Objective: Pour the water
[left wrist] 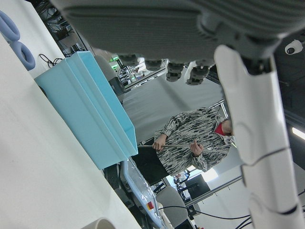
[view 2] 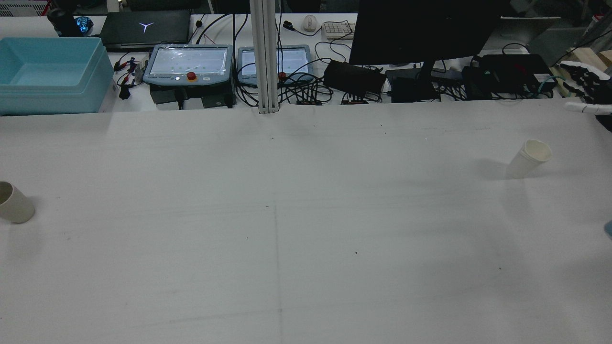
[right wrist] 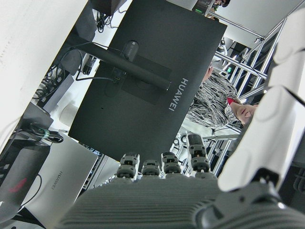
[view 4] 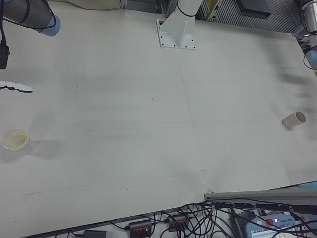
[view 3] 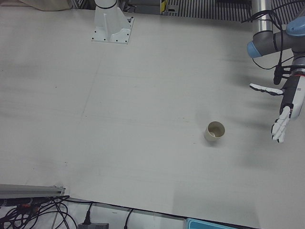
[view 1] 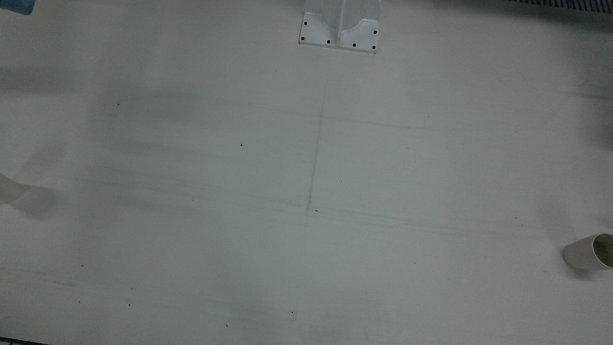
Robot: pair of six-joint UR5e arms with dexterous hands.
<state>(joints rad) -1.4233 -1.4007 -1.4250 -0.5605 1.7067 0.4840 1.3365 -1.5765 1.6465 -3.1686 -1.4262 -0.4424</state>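
Note:
Two paper cups stand upright on the white table [view 2: 306,229], far apart. The beige cup [view 3: 215,131] is on my left side, also seen as the beige cup [view 2: 14,203] at the rear view's left edge. My left hand [view 3: 286,109] hovers open to its outer side, fingers spread, clear of it. The white cup [view 2: 528,158] stands on my right side, and shows as the white cup [view 4: 15,141] in the right-front view. My right hand [view 2: 587,86] is open at the table's far right edge, beyond that cup and apart from it. Whether either cup holds water cannot be told.
A light-blue bin [view 2: 50,74] sits at the far left behind the table. Monitors, tablets and cables [view 2: 344,81] line the far edge. A post's white base [view 1: 339,28] is bolted at the middle of the table's near edge. A person [left wrist: 190,143] stands beyond the table.

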